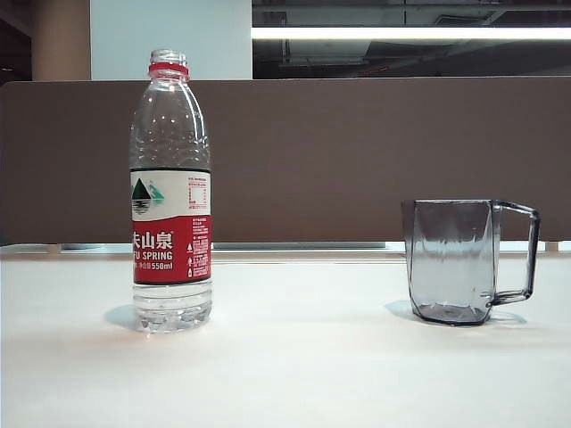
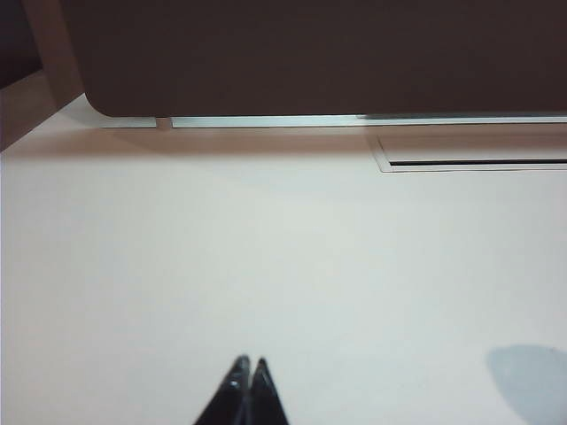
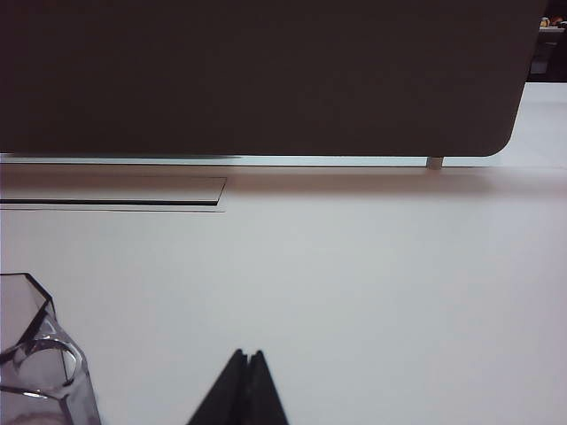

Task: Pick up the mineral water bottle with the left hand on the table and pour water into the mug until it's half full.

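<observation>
The mineral water bottle [image 1: 171,192] stands upright and uncapped on the left of the white table [image 1: 294,366], clear with a red neck ring and a red-and-white label. The grey-tinted faceted mug [image 1: 457,260] stands on the right, its handle pointing right; its rim [image 3: 35,354] also shows in the right wrist view. Neither arm shows in the exterior view. My left gripper [image 2: 251,361] hangs over bare tabletop, its black fingers pressed together and holding nothing. My right gripper [image 3: 246,354] is likewise shut and holds nothing, with the mug off to one side of it.
A dark brown partition [image 1: 357,160] runs along the table's far edge. A flat slotted cover plate [image 2: 474,152] lies in the tabletop near that partition and shows in both wrist views [image 3: 111,190]. A faint shadow [image 2: 530,381] lies on the table in the left wrist view.
</observation>
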You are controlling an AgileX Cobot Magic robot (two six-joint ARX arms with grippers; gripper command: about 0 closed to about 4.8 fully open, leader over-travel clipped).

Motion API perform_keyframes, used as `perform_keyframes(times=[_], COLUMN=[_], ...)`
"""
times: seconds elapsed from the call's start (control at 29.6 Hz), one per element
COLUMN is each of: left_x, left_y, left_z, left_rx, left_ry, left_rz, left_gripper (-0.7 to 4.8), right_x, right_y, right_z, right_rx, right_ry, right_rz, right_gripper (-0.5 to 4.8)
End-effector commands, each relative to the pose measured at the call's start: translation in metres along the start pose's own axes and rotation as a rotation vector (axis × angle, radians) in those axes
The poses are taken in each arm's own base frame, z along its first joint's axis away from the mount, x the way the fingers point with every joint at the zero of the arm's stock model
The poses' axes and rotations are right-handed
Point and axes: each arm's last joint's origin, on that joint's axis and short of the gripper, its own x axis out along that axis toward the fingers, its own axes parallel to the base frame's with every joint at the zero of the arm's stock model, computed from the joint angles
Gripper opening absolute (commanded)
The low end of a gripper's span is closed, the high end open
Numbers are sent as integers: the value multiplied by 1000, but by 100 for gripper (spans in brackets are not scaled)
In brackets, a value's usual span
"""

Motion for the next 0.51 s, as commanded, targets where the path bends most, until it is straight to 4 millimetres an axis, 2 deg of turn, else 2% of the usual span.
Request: perform_keyframes(times=[0.03, 0.51], left_x=[0, 0], left_y=[0, 0], left_z=[1, 1], left_rx=[0, 0], left_ry=[-7, -7], left_rz=[1, 1], left_gripper=[-5, -5], right_x=[0, 0], right_y=[0, -6], right_z=[2, 1], right_rx=[5, 3], right_ry=[-27, -24], right_rz=[1, -53], right_gripper=[-1, -1])
